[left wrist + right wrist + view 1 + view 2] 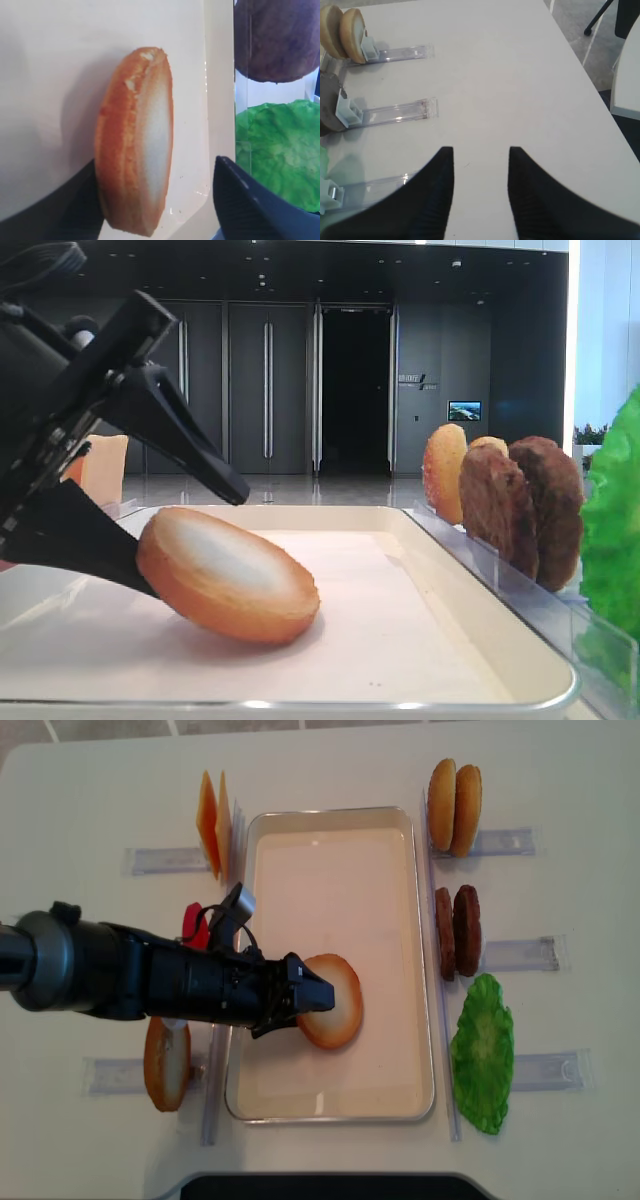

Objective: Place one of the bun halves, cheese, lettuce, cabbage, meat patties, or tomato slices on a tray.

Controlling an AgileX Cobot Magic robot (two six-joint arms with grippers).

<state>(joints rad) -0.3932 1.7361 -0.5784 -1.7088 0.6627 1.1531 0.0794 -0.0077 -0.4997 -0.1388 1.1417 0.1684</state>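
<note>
A bun half [335, 1000] lies tilted on the cream tray [425, 950], pale face up, leaning on one finger of my left gripper [310, 1005]. That gripper is open: in the left wrist view the bun half [135, 145] touches the left finger, and the right finger [250, 200] stands well apart. My right gripper [481, 150] hangs open over bare table. Two meat patties [456, 932], lettuce [483, 1052], cheese [212, 824], a tomato slice [195, 925] and other bun halves [455, 794] stand in racks.
Clear plastic racks [505, 843] line both long sides of the tray. Another bun half [166, 1062] stands in the rack at the lower left, beside my left arm [120, 980]. The table edge [580, 65] runs close on the right in the right wrist view.
</note>
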